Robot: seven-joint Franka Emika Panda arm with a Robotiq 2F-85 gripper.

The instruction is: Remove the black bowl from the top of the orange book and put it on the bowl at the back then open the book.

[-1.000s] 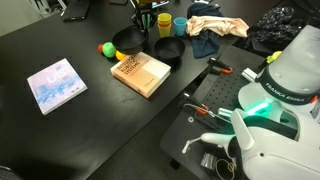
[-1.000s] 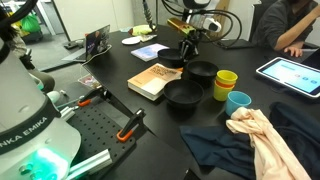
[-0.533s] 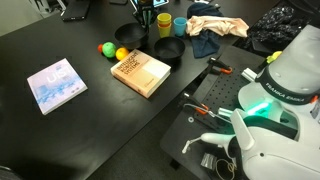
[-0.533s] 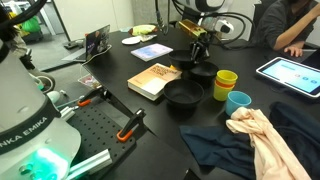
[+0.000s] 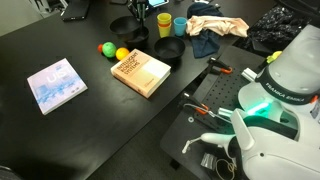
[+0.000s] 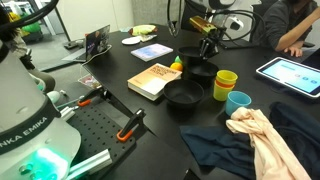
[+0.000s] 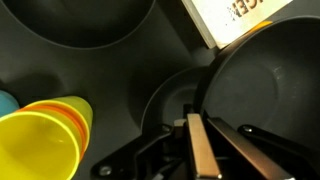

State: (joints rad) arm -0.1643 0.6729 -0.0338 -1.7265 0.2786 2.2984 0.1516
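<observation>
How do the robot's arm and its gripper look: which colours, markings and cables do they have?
The arm is white and rounded, with dark FRANKA EMIKA lettering and a green glowing ring below it. The gripper is black, with dark cables looping near it. In the wrist view one of its fingers shows as a flat, pale strip.

Wrist view:
- The orange book (image 7: 235,15) is cut off by the top edge. Only a corner and part of its lettering show.
- The black bowl (image 7: 265,90) runs off the right edge and hides much of the bowl beneath (image 7: 172,100).
- A third bowl (image 7: 80,25) is cut off at upper left.
- The yellow cup (image 7: 40,140) is cut off at the bottom edge.
- The blue cup (image 7: 4,100) is a sliver at the left edge.
- The gripper (image 7: 202,125) is blurred.

In an exterior view the gripper (image 6: 208,45) is too small to judge its jaws.
</observation>
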